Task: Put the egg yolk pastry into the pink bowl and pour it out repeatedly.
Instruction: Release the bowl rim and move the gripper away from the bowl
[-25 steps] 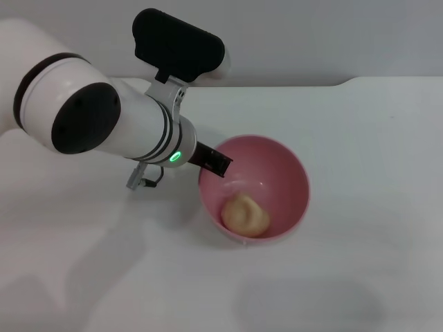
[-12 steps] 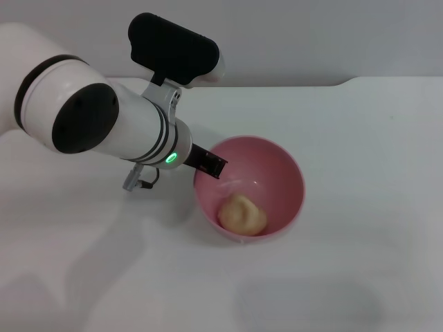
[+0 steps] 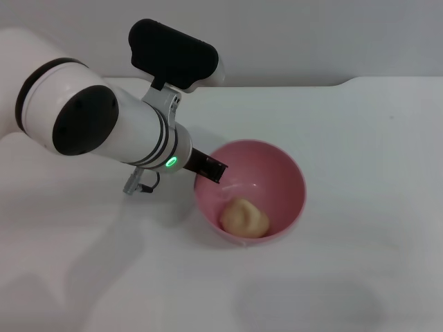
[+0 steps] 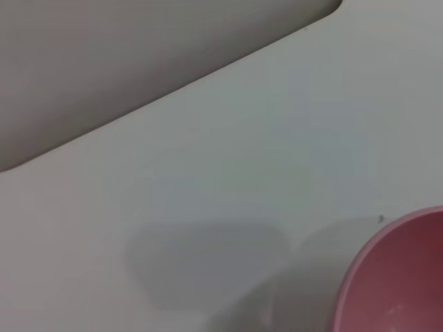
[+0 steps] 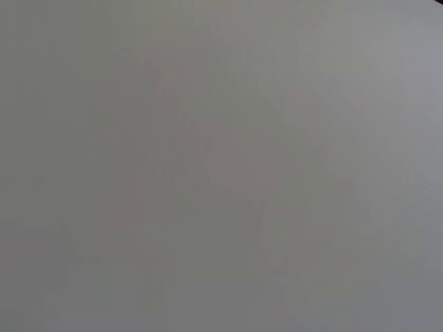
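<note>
Starting at the left of the head view: left gripper [image 3: 211, 168], reaching from the bulky white arm to the far-left rim of the pink bowl [image 3: 291, 173] — a dark fingertip sits right at that rim, apparently clamped on the wall, though whether the fingers are truly pressed together cannot be told. Centre: bowl resting on the white table [image 3: 367, 138], tipped a little toward the camera, mouth open upward. Contents: one egg yolk pastry [image 3: 244, 216], pale tan, lying on the lower inner slope of the bowl, touching the pink wall. Right: bare tabletop only; right gripper not visible, its wrist view showing only a plain grey surface. Status, by judgement — loading step complete, pastry is inside; the pour-out is not yet done, and nothing lies on the table beside the bowl. Remaining: tip, empty, refill, repeat.
</note>
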`<act>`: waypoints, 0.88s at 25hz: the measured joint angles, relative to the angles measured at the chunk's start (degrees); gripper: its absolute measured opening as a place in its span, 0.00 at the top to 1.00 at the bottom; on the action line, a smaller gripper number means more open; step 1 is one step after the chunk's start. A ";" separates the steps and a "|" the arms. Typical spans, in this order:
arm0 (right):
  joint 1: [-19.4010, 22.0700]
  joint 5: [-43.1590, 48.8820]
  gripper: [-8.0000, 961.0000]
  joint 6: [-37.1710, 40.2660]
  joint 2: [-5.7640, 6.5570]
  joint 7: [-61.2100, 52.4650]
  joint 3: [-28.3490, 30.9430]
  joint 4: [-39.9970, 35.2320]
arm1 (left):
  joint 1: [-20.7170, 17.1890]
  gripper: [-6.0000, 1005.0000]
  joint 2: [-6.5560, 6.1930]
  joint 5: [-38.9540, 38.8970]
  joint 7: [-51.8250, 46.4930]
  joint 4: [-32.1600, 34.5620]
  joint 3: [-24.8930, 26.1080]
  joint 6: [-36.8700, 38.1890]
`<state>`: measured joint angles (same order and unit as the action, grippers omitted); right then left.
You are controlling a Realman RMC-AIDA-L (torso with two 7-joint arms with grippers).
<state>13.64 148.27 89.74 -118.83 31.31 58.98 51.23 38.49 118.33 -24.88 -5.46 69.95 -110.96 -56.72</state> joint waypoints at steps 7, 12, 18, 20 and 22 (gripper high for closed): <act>-0.02 0.00 0.99 0.01 0.00 0.03 -0.01 0.00 | 0.00 0.96 0.04 -0.03 0.54 0.27 0.11 0.36; 0.01 0.00 0.99 -0.01 0.00 0.04 -0.01 0.01 | 0.00 0.87 0.06 -0.08 0.55 0.30 0.13 0.51; -0.16 0.00 0.99 -0.42 0.00 0.07 0.00 0.00 | 0.00 0.73 0.06 -0.08 0.55 0.43 0.22 0.55; -0.29 0.00 0.99 -0.48 0.00 0.07 0.04 -0.07 | -0.09 0.72 0.06 -0.08 0.55 0.86 0.22 0.67; -0.44 0.00 0.99 -0.51 0.00 0.07 0.07 -0.24 | -0.70 0.70 -0.02 -0.08 0.55 2.35 0.23 0.99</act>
<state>13.20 148.27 89.22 -118.82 31.38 59.05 51.00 37.80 118.31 -24.96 -4.92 72.30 -110.73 -55.73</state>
